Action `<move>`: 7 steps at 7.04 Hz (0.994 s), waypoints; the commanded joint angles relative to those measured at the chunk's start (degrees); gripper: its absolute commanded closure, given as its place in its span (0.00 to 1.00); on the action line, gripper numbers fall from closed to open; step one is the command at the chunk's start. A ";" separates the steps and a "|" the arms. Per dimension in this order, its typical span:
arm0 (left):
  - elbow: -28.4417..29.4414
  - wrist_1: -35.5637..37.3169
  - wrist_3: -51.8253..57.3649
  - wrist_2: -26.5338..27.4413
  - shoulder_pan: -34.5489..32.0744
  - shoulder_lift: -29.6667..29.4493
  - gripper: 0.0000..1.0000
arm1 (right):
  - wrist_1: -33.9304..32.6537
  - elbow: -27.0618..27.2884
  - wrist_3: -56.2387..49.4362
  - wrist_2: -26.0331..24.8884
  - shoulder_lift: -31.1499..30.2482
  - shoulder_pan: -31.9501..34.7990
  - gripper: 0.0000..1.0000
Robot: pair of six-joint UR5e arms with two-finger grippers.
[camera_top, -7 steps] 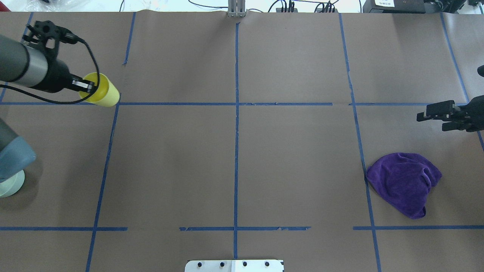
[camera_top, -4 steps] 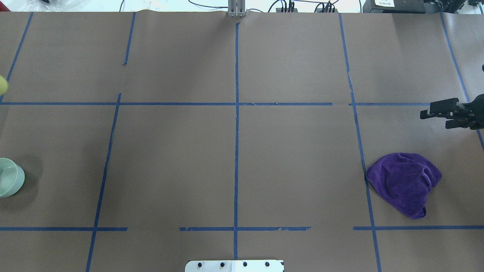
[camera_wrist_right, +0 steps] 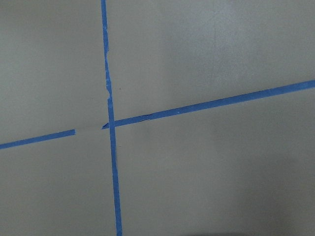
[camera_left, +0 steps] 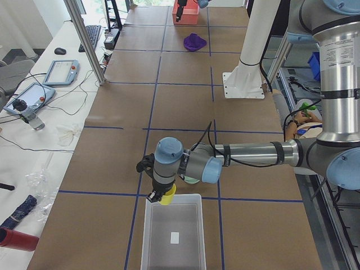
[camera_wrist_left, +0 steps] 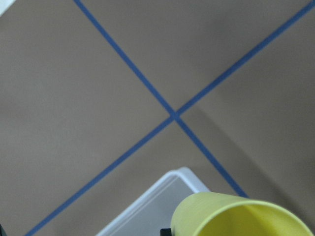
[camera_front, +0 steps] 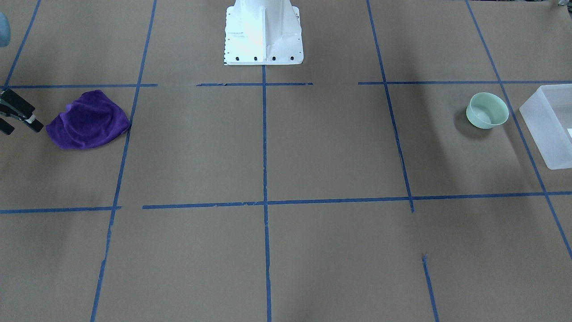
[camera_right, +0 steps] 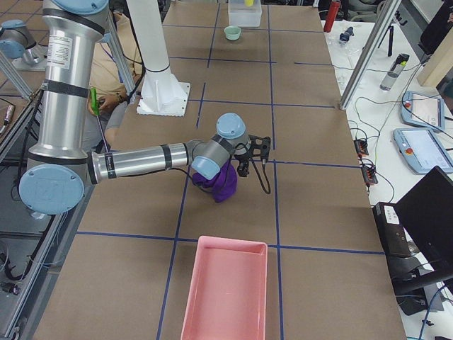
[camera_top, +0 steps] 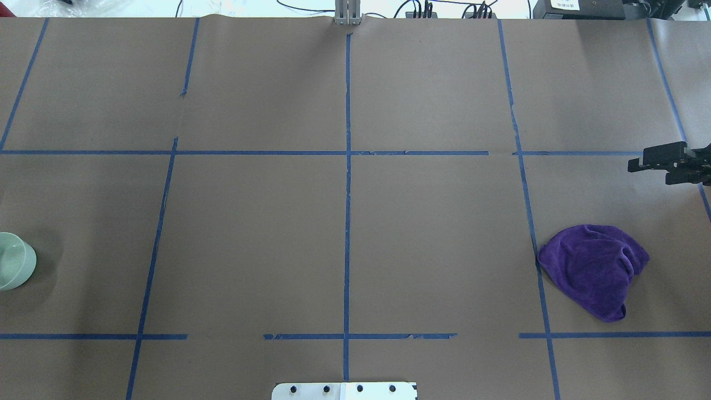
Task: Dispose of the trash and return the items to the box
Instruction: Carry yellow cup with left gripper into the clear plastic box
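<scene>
My left gripper [camera_left: 160,196] hangs over the frosted white rectangular plastic bin [camera_left: 188,216], small yellow plastic cup [camera_wrist_left: 221,216] beneath it; grip: cannot tell | my right gripper [camera_top: 650,171] spread wide, empty

At left tool [camera_left: 158,196], yellow cup [camera_left: 167,198] above far rim of box [camera_left: 188,196]

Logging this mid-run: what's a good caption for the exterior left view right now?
Left gripper poised with the yellow cup at the rim of the translucent box, mint bowl just beyond.
</scene>
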 commanded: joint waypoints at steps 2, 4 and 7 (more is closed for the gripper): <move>10.83 -9.45 -0.17 -1.71 -0.05 -1.90 1.00 | -0.01 -0.25 -0.19 0.17 0.32 -0.06 0.00; 14.53 -9.91 -3.14 -4.59 0.38 -5.32 1.00 | 0.00 -0.16 -0.10 0.34 0.23 -0.05 0.00; 17.98 -11.67 -3.34 -5.57 1.00 -6.48 1.00 | -0.18 -0.42 -0.10 0.43 0.49 -0.14 0.00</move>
